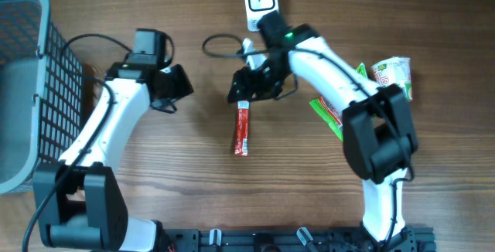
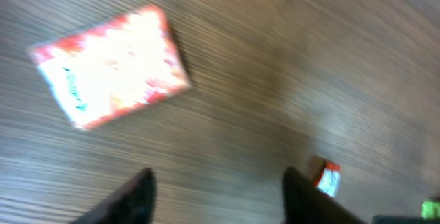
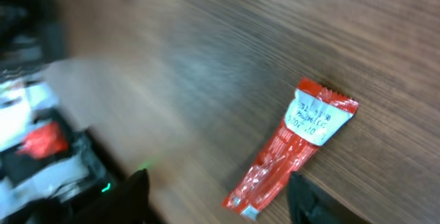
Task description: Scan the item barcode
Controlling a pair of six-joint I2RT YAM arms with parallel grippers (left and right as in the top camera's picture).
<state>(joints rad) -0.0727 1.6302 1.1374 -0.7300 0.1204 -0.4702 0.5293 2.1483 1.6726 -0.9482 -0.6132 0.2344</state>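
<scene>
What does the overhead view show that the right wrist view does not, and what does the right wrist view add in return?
Only the overhead view shows the basket at the left of the wooden table, the left end effector and the green packets on the right. Only the right wrist view shows the printed lines on the white label at one end of the red stick packet. Both show that packet lying flat on the table, with the open right end effector close by, not gripping it.
</scene>
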